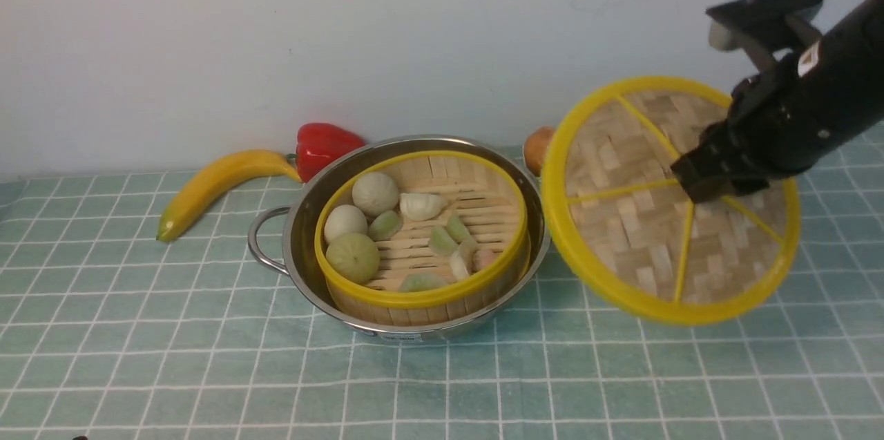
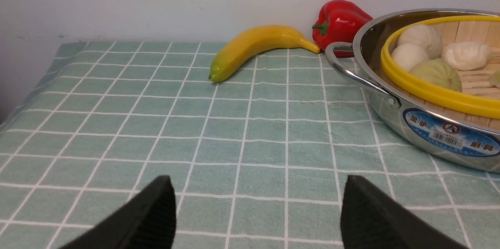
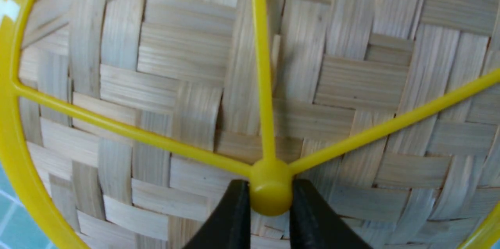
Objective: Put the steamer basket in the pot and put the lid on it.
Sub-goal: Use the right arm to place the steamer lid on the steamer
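Observation:
The steamer basket (image 1: 421, 233), bamboo with a yellow rim and pale buns and dumplings inside, sits inside the shiny steel pot (image 1: 304, 219). Both also show in the left wrist view, the pot (image 2: 437, 135) with a blue label and the basket (image 2: 433, 92) within it. The lid (image 1: 635, 219), a woven disc with yellow rim and spokes, hangs tilted in the air to the right of the pot. My right gripper (image 1: 711, 181) is shut on the lid's yellow hub (image 3: 270, 192). My left gripper (image 2: 258, 210) stands open over bare cloth, left of the pot, with nothing between its fingers.
A banana (image 1: 214, 184) and a red pepper (image 1: 323, 146) lie behind and left of the pot by the wall. A brownish round fruit (image 1: 537, 148) sits behind, between pot and lid. A green checked cloth (image 1: 207, 357) covers the table.

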